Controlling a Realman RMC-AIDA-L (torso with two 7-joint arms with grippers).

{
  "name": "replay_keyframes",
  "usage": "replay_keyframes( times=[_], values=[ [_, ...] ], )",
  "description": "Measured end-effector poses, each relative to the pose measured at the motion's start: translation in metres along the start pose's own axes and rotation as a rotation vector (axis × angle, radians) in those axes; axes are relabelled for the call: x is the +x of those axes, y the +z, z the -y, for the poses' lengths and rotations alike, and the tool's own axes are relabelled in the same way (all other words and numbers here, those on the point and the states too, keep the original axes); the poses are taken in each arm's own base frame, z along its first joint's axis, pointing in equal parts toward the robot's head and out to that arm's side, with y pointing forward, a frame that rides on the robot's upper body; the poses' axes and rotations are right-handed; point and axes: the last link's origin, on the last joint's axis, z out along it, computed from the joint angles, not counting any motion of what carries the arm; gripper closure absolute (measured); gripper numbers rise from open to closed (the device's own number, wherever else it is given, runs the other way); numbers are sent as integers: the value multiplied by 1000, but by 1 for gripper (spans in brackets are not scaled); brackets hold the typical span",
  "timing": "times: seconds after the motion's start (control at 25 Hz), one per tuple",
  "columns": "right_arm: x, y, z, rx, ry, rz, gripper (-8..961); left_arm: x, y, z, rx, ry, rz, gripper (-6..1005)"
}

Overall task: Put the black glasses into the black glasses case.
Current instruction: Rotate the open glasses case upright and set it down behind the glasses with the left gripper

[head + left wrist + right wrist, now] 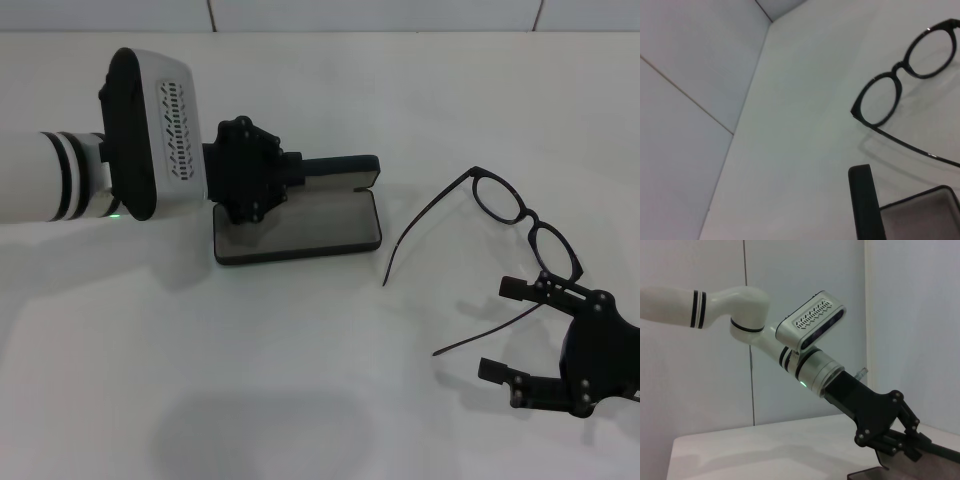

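While the black glasses case (pixel 297 228) lies open — the black glasses (pixel 505 225) beside.

The left gripper (pixel 262 185) hides part of the black glasses case (pixel 300 235), its jaws gripping the lid.

White table (pixel 300 380); on it the open black glasses case (pixel 297 228); black glasses (pixel 525 220) just beside.

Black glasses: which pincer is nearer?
Right. The right pincer sits open beside the black glasses, by one temple arm. The left pincer is across the table at the black glasses case.
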Motion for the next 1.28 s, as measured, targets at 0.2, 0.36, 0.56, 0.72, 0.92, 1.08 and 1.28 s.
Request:
replay_keyframes(
  times=[0.2, 0.36, 0.56, 0.72, 0.92, 1.08, 1.28],
  values=[
    [0, 0, 0, 0, 0, 0, 70, 0, 1, 1, 15, -1, -20, 804],
    [0, 0, 0, 0, 1, 1, 70, 0, 1, 1, 16, -3, -23, 805],
    [0, 1, 0, 0, 1, 1, 70, 2, 1, 2, 31, -6, -37, 805],
    [0, 1, 0, -1, 1, 1, 69, 0, 0, 1, 50, -4, -38, 806],
    [0, 1, 0, 0, 1, 1, 69, -4, 3, 0, 55, -21, -29, 802],
    [0, 1, 0, 0, 1, 1, 70, -5, 4, -1, 58, -16, -26, 796],
    [0, 1, 0, -1, 1, 1, 70, -6, 5, -1, 70, -35, -32, 764]
  ],
)
